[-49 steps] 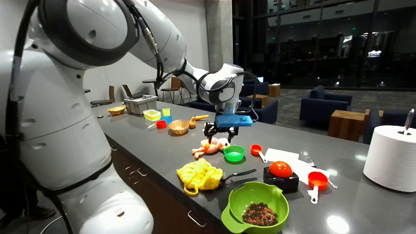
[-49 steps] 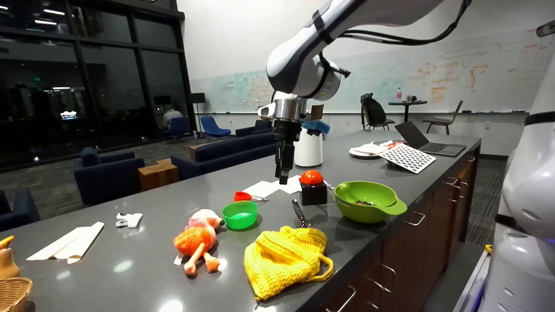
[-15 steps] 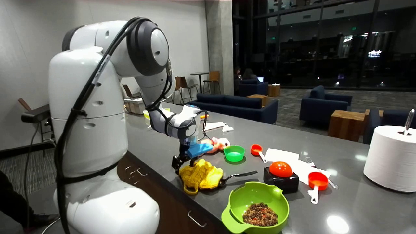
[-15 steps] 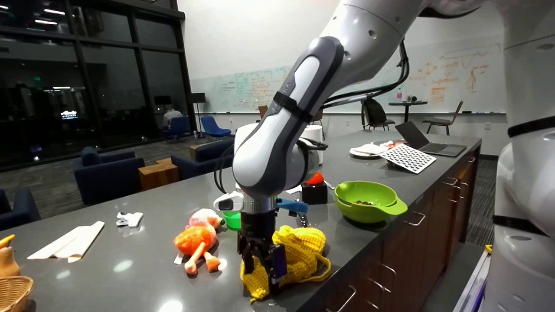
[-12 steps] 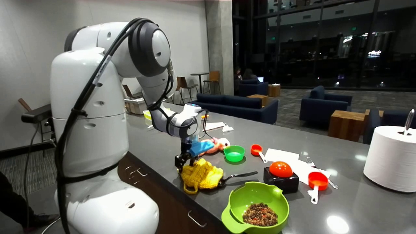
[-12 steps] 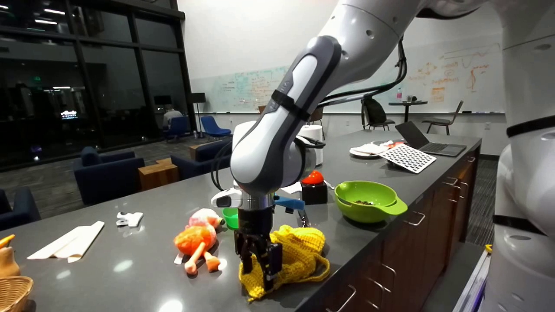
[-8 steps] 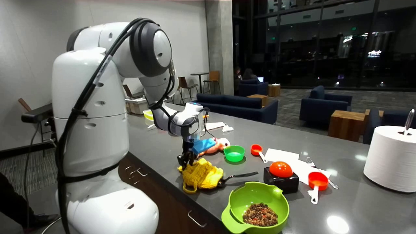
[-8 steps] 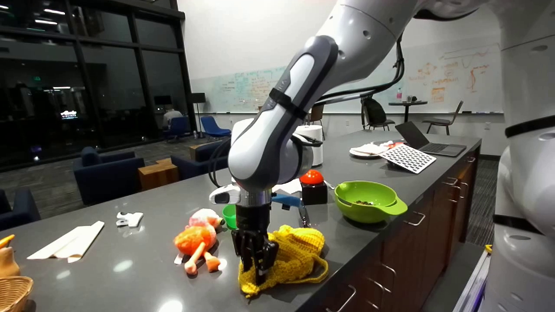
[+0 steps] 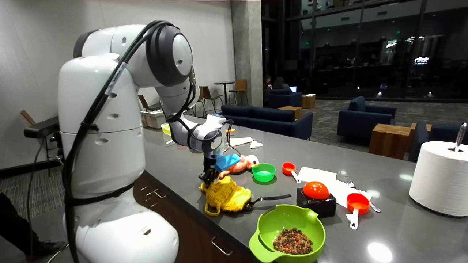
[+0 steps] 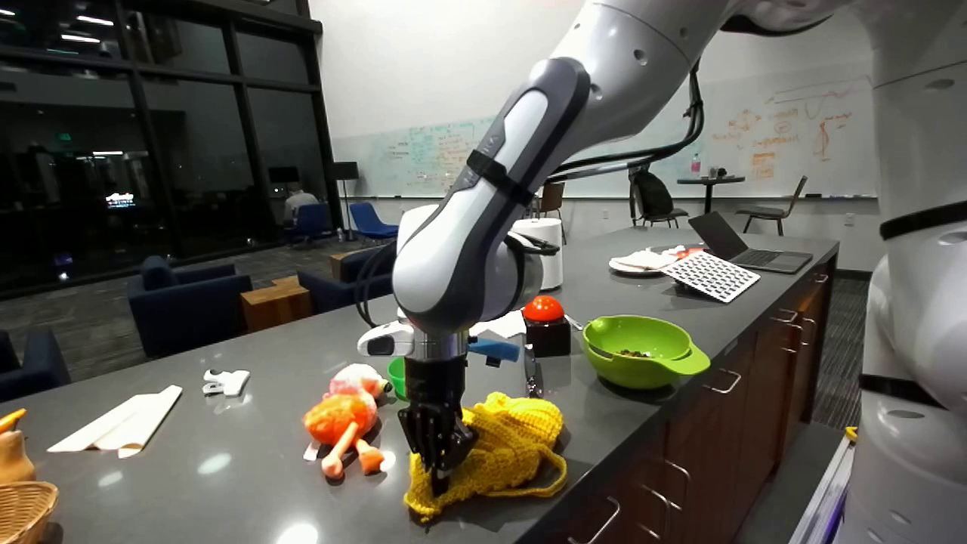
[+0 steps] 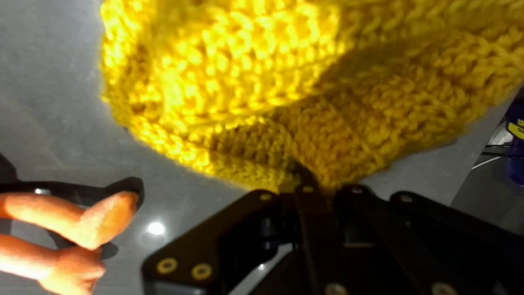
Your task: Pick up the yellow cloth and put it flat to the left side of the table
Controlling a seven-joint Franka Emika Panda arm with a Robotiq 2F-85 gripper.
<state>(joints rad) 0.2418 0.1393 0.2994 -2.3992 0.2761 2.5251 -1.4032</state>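
Observation:
The yellow cloth (image 10: 506, 446) lies bunched and wrinkled on the dark-grey table (image 10: 249, 423), close to its front edge; it shows in both exterior views. My gripper (image 10: 438, 483) points down at one end of the cloth, its jaws drawn together. In the wrist view, the cloth (image 11: 254, 61) fills the upper part and narrows to a gathered fold at the fingertips, so the gripper is shut on it. Dark linkages and blur partly hide the tips there.
Beside the gripper lies an orange-pink plush toy (image 10: 344, 412). A black-handled utensil (image 9: 276, 197) sticks out from the cloth. Close by stand a small green bowl (image 9: 263, 172), a red button on a black box (image 9: 316, 191) and a larger green bowl (image 9: 263, 219) with peppercorns.
The arm has come from above the table's middle down to the cloth. Over the last second its jaws have closed on the cloth's end, which has shifted slightly towards the plush toy's side.

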